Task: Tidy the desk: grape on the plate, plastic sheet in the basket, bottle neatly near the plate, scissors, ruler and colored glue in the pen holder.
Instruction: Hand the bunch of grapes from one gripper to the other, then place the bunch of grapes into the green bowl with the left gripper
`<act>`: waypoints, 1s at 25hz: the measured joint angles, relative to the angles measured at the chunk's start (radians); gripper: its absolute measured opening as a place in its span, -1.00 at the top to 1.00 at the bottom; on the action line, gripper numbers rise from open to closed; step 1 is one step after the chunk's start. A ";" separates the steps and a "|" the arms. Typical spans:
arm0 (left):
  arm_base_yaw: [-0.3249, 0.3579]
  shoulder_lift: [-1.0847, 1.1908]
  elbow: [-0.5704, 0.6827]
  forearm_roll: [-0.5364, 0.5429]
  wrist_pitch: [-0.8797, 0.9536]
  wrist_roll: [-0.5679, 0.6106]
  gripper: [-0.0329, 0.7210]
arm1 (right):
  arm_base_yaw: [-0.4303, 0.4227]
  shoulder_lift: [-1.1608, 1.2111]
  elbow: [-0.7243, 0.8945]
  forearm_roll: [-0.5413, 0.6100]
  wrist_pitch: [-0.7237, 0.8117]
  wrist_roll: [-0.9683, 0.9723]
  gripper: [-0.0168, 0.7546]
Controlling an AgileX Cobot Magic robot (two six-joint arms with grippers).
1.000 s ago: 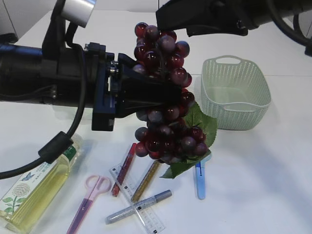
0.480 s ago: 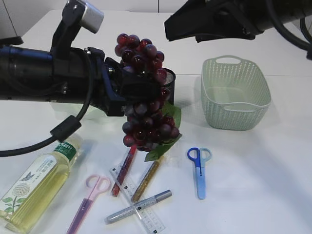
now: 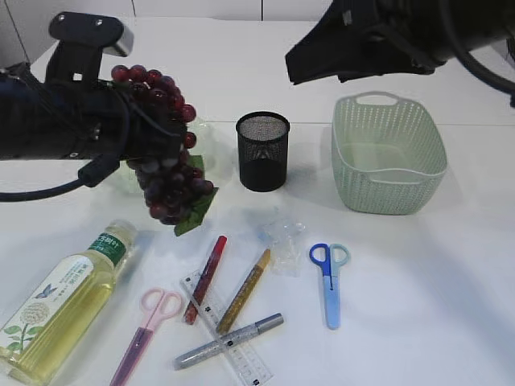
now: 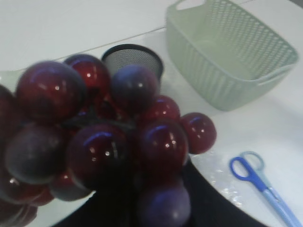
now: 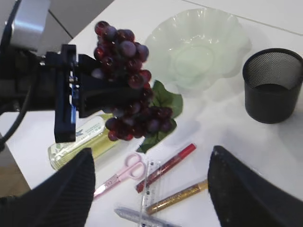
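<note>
Grape bunch (image 3: 165,173) in the left gripper (image 5: 94,90): glossy, smooth skins. Beyond it, pen holder (image 3: 262,150): matt black mesh. Basket (image 3: 388,157): pale perforated plastic. Plate (image 5: 196,47): smooth, translucent. Bottle (image 3: 60,305): clear plastic.

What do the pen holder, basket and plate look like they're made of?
Pen holder: black wire mesh, likely metal, see-through weave. Basket: pale green matte plastic, moulded perforations. Plate: translucent glass or plastic, glossy with a scalloped rim; cannot tell which.

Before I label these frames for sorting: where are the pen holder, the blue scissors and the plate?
pen holder (image 3: 262,151), exterior view, on its black mesh wall.
blue scissors (image 3: 329,283), exterior view, on the shaft below the handles.
plate (image 5: 195,47), right wrist view, on its pale centre.
</note>
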 joint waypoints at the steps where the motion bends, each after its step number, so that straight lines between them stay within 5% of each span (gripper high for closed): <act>1: 0.000 0.000 0.000 -0.010 -0.048 -0.001 0.54 | 0.000 0.000 0.000 -0.025 0.000 0.016 -0.53; 16: 0.002 0.000 -0.113 -0.050 -0.350 -0.008 0.54 | 0.000 0.000 0.000 -0.266 0.077 0.167 -0.53; 25: 0.109 0.006 -0.247 -0.052 -0.353 -0.008 0.54 | 0.000 0.000 0.000 -0.371 0.085 0.243 -0.51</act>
